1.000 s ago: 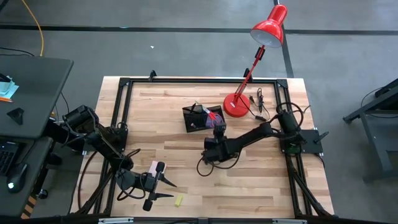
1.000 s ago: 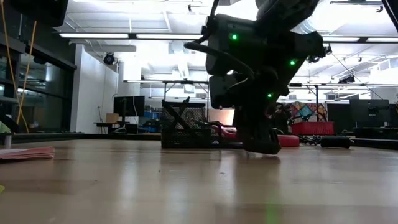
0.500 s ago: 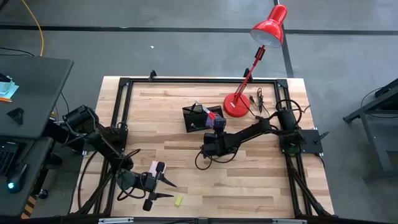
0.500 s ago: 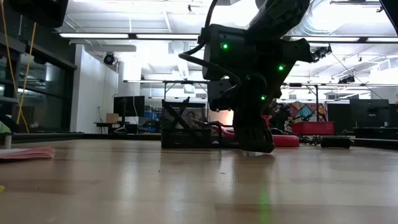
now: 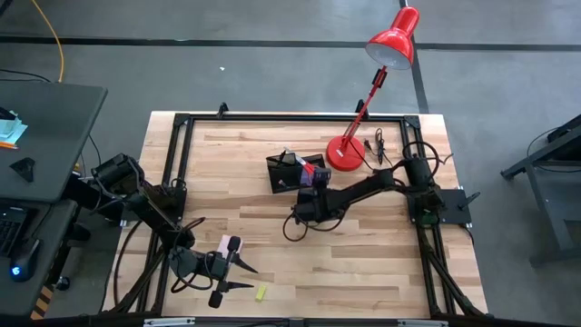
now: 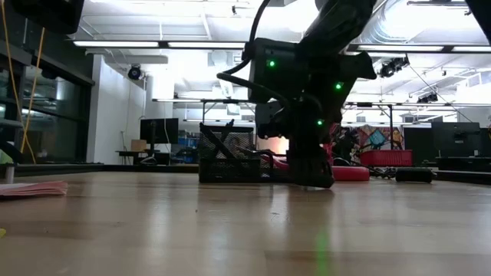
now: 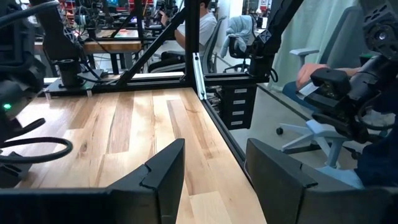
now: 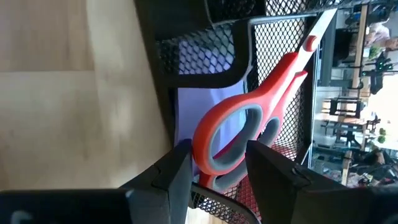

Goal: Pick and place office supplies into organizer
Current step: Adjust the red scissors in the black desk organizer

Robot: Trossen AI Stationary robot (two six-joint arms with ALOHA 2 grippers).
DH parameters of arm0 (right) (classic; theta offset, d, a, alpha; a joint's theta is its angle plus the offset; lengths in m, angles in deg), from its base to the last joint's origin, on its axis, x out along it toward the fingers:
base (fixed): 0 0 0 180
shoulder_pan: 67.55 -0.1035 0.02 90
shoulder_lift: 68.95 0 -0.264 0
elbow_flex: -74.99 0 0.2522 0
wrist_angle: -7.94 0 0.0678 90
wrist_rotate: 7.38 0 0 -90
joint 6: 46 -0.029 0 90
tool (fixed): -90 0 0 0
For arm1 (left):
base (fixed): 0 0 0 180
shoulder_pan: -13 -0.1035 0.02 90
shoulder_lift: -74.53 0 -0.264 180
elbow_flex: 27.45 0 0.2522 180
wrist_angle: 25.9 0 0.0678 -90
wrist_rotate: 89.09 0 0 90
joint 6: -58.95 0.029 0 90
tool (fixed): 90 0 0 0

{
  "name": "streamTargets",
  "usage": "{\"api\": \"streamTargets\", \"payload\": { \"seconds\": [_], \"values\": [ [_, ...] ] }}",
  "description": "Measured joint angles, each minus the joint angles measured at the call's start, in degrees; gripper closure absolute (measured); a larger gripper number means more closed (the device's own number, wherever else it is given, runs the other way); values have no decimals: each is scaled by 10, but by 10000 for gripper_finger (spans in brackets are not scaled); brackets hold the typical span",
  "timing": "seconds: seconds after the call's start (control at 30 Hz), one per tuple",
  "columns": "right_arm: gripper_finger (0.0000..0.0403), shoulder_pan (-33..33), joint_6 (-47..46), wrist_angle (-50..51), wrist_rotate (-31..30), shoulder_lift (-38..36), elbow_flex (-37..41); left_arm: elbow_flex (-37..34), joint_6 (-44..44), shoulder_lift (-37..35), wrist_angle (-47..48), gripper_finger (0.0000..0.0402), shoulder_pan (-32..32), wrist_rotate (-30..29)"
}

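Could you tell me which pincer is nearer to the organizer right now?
The right pincer is nearer, right at the organizer beside the scissors. The left pincer waits far away by the table's front edge.

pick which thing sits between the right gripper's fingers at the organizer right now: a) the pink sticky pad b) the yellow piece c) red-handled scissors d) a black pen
c: the right wrist view shows the red-handled scissors by their handle loops between the right gripper fingers, against the organizer mesh, while the pink sticky pad and yellow piece lie by the left gripper.
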Motion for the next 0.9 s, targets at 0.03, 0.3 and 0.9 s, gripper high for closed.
{"api": "streamTargets", "payload": {
  "seconds": [0.03, 0.3, 0.9],
  "values": [
    [263, 3, -2, 0, 1, 0, 0, 0, 0, 0, 0, 240, 0, 0],
    [284, 12, -5, 1, -1, 0, 0, 0, 0, 0, 0, 240, 0, 0],
    [386, 11, -29, 19, -89, 0, 0, 0, -1, 0, 0, 240, 0, 0]
  ]
}}
